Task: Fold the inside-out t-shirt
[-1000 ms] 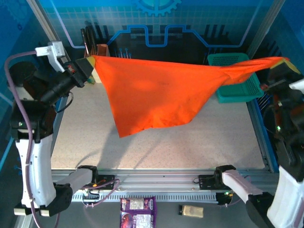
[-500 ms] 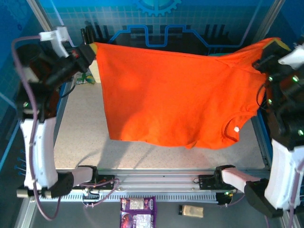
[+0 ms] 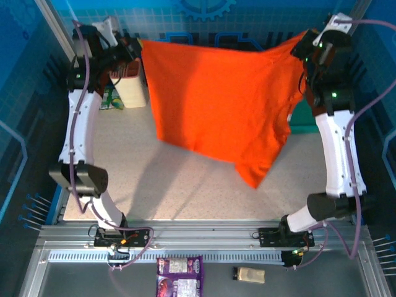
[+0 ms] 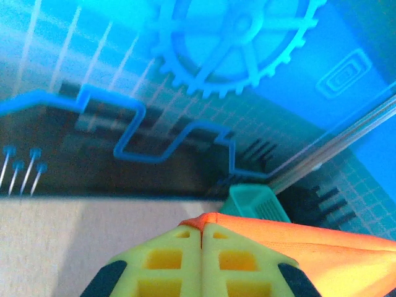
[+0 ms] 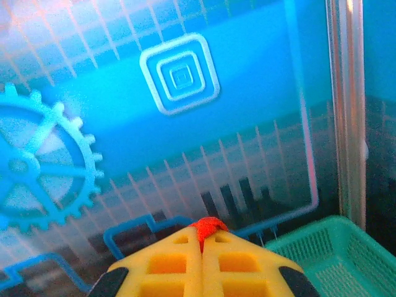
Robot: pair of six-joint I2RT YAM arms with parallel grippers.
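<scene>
The inside-out t-shirt (image 3: 216,99), bright orange, hangs spread in the air between both raised arms, its lowest corner drooping over the table's right half. My left gripper (image 3: 137,44) is shut on its top left corner at the back left. In the left wrist view the yellow jaws of the left gripper (image 4: 202,230) are pressed together with the orange t-shirt (image 4: 322,247) running off to the right. My right gripper (image 3: 307,38) is shut on the top right corner. In the right wrist view a small bunch of the t-shirt (image 5: 208,225) pokes out at the tip of the right gripper (image 5: 202,237).
A teal mesh basket (image 3: 304,116) stands at the back right, partly hidden behind the cloth; the basket (image 5: 334,253) also shows under the right gripper. A cream container (image 3: 131,90) stands at the back left. The speckled table (image 3: 185,179) lies below.
Both arms have come down and swung toward the back wall, carrying the shirt along. The cloth has drawn narrower and its bottom edge has swung back and rightward, off the table's front.
</scene>
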